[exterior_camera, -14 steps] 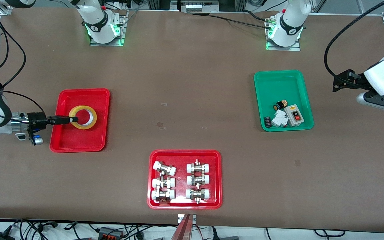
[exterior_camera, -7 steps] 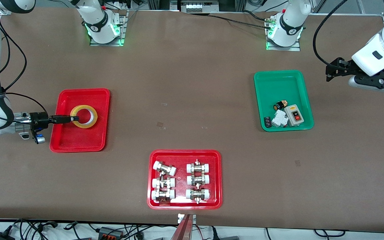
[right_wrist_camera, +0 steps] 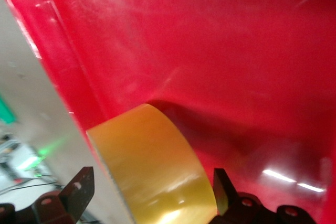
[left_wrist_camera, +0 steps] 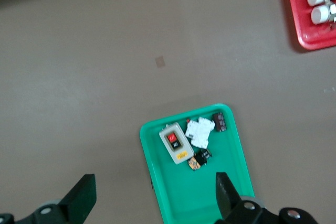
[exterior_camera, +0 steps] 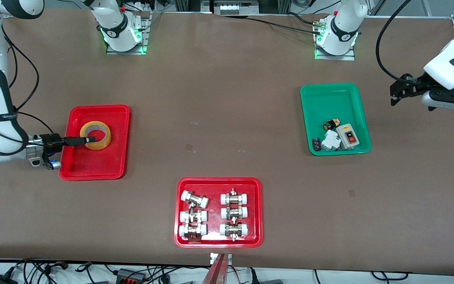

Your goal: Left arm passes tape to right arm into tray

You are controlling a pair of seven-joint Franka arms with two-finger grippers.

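Observation:
The yellow tape (exterior_camera: 106, 139) lies in the plain red tray (exterior_camera: 93, 162) toward the right arm's end of the table. My right gripper (exterior_camera: 89, 139) reaches in slanting down over the tray's rim. Its jaws stand wide open astride the tape's band. In the right wrist view the tape (right_wrist_camera: 157, 156) fills the gap between the two fingers of the right gripper (right_wrist_camera: 149, 187), with the tray floor (right_wrist_camera: 236, 51) around it. My left gripper (exterior_camera: 395, 94) is open and empty, up over the table beside the green tray (exterior_camera: 329, 98). In the left wrist view the left gripper (left_wrist_camera: 152, 200) holds nothing.
The green tray (left_wrist_camera: 173, 192) holds a switch box (exterior_camera: 348, 136) and small electrical parts. A red tray with white-capped metal fittings (exterior_camera: 218, 212) sits nearer the front camera, mid-table. The arm bases stand along the table's edge farthest from the front camera.
The right gripper has lowered toward the tray, and the tape has settled flatter in it, shifted slightly toward the gripper. The left gripper has stayed almost in place at its end of the table.

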